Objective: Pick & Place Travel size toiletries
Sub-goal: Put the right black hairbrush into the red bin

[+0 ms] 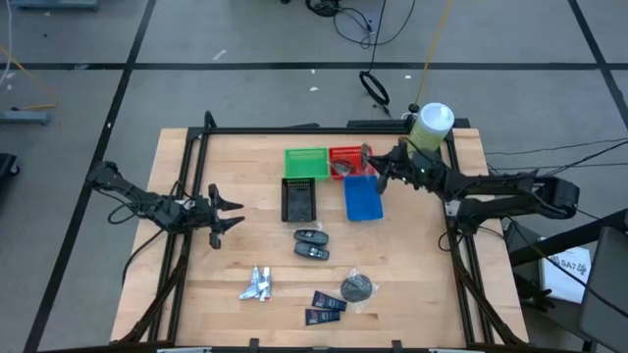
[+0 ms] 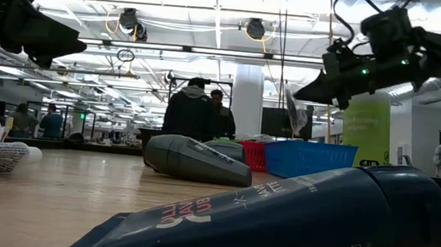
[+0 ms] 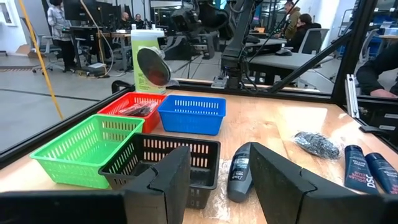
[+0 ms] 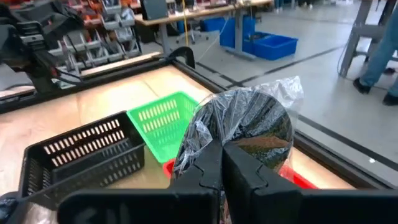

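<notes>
My right gripper [image 1: 369, 165] hangs over the red bin [image 1: 343, 154], shut on a grey round disc in clear wrap [image 4: 249, 130]; the disc also shows in the left wrist view [image 3: 152, 67]. My left gripper [image 1: 224, 212] waits open near the table's left side, touching nothing. On the wood lie two black oval pieces [image 1: 312, 243], silver-white mini tubes [image 1: 258, 284], two navy packets [image 1: 325, 308] and another grey disc [image 1: 358, 287]. A dark wrapped item [image 3: 135, 109] lies in the red bin. My right gripper pinches the wrapped disc at its rim [image 4: 214, 146] between the two fingers, with crinkled clear wrap around the contact. The fingers come slanting down from the table's right side. The disc stands on edge, lifted clear above the red bin.
Green bin [image 1: 305, 162], black bin [image 1: 298, 200] and blue bin [image 1: 362, 198] cluster at the table's far middle beside the red one. A large pale-green bottle [image 1: 430, 126] stands at the far right corner. A black frame [image 1: 186, 176] edges the table. People stand in the room behind.
</notes>
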You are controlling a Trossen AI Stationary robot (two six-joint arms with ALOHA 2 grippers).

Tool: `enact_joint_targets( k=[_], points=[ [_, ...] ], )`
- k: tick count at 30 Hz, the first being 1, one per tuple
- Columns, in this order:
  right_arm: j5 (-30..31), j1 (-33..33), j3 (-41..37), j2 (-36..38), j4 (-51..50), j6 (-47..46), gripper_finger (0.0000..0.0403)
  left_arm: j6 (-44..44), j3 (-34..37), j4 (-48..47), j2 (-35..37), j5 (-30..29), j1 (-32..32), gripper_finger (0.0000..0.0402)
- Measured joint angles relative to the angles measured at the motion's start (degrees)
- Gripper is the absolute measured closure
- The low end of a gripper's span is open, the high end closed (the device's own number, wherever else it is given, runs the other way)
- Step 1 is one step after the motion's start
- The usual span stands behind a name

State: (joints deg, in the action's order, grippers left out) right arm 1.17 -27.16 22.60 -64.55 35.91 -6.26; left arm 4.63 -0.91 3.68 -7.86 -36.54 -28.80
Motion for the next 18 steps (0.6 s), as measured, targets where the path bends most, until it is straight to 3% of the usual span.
enact_joint_targets(
  k=[13, 18],
  points=[
    [-0.2, -1.1, 17.0, -3.9, -18.4, 4.0, 0.0403, 0.4, 0.0, 0.0, 0.0, 0.0, 0.0, 0.0238],
    [-3.6, -3.5, 22.8, -6.8, -26.9, 4.0, 0.0403, 0.4, 0.0, 0.0, 0.0, 0.0, 0.0, 0.0238]
  ],
)
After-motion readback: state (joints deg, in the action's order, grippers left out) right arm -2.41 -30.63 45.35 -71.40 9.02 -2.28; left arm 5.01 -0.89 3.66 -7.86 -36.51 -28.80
